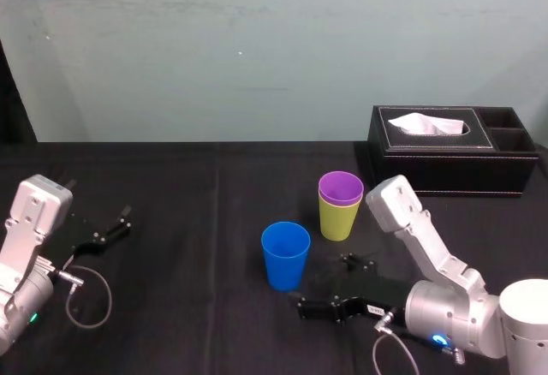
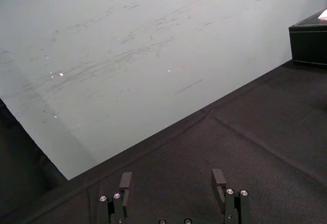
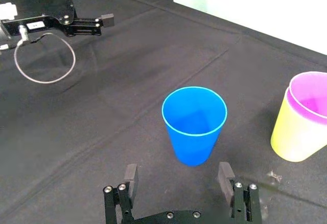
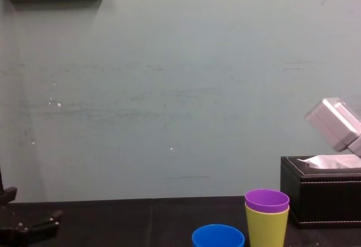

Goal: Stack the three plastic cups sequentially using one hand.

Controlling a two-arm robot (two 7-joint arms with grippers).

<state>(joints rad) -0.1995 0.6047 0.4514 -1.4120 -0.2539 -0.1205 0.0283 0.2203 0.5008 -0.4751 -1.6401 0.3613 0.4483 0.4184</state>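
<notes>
Right wrist view has the right claw (image 3: 178, 172) low over the table (image 3: 102, 106), fingers spread wide and holding nothing. The blue cup (image 3: 194, 124) stands upright just ahead of the gap between them, not yet between them. From the head view, that cup sits alone toward the middle of the table. The purple cup (image 1: 341, 188) is already nested inside the yellow-green cup (image 1: 338, 217), a little farther back and to the right, apart from the blue one. A tissue box (image 1: 449, 148) sits near the far right corner. The left claw (image 1: 101, 234) lies parked by the left edge, its fingers also spread.

The blue cup looks to be thin, smooth plastic, so it is likely very light, slick to grip and springy in the wall. A hard squeeze would probably bend it oval, and a sideways nudge could tip it or slide it across the cloth. The best hold seems to be across the wall in the upper half, just under the rim. There the widening shape should keep it from slipping down through the fingers. Pressure should be light, and the cup kept upright so its base can drop squarely into the purple one.
</notes>
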